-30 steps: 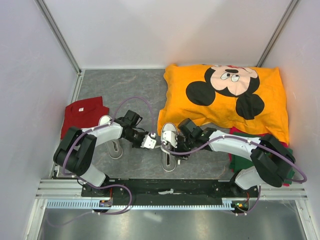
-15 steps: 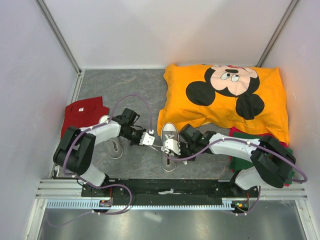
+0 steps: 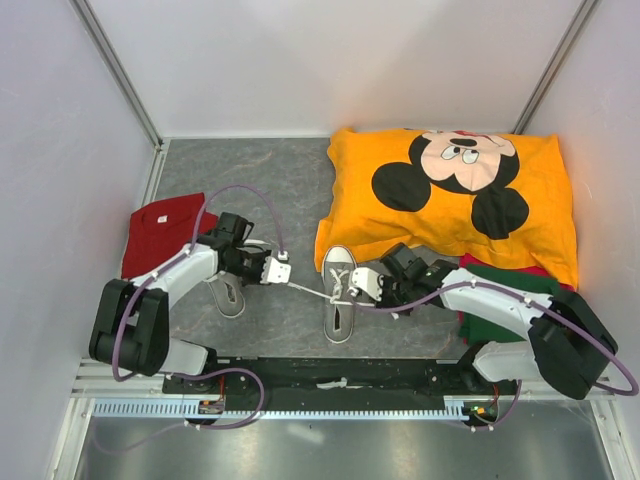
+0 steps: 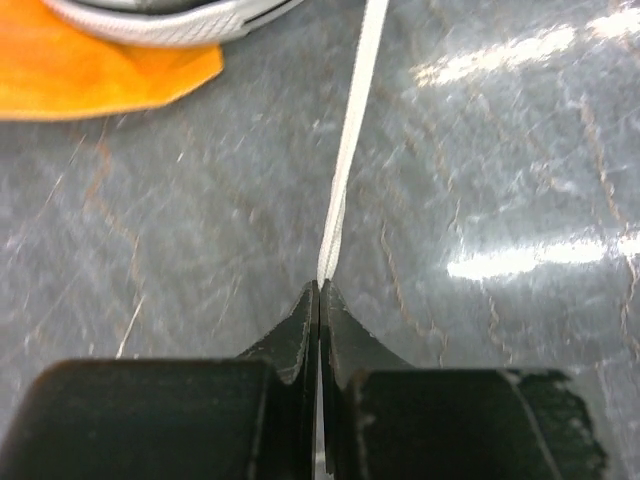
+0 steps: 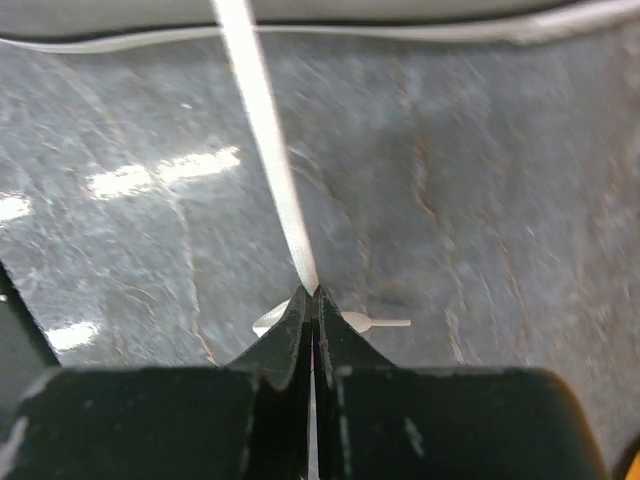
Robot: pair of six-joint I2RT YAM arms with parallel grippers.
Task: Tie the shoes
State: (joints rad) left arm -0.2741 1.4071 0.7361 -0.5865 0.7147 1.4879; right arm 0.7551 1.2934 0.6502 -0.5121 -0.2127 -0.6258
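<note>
One grey shoe (image 3: pixel 339 297) with a white toe cap lies mid-table, toe pointing away. The other shoe (image 3: pixel 228 296) lies to its left, partly under my left arm. My left gripper (image 3: pixel 281 270) is shut on a white lace (image 3: pixel 306 291) that runs taut to the middle shoe. In the left wrist view the lace (image 4: pixel 346 150) leaves the shut gripper (image 4: pixel 320 287) toward the shoe's sole (image 4: pixel 170 18). My right gripper (image 3: pixel 363 283) is at the shoe's right side, shut on the other lace (image 5: pixel 265 130); the gripper (image 5: pixel 312 292) pinches it, a lace tip (image 5: pixel 385 323) showing behind.
An orange Mickey Mouse pillow (image 3: pixel 450 195) fills the back right, close behind the middle shoe. A red garment (image 3: pixel 165 225) lies at the left and green cloth (image 3: pixel 510 285) under my right arm. White walls enclose the grey table (image 3: pixel 250 180).
Both grippers have shut on lace ends and moved apart, the left one to the left and back, the right one to the right. The lace is now stretched taut.
</note>
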